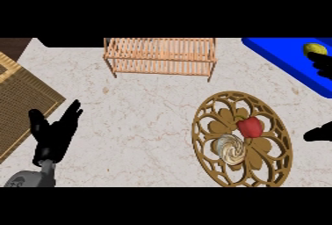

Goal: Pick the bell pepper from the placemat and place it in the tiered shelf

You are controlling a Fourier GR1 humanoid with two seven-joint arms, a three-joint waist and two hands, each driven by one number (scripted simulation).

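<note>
Bell pepper (250, 127) lies on the placemat (276, 132), long axis running up-down in view. Left robot hand (55, 132) rests released; the right robot hand (319, 132) barely shows, grip unreadable.

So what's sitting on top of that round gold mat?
A red bell pepper and a pale swirly thing sit on the placemat. The mat's middle beneath them is hidden.

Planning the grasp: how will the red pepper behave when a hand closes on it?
The pepper looks rounded and glossy, so it may slip or roll if nudged. It sits on the openwork placemat beside a pale shell-like thing, which a sideways push might bump.
</note>
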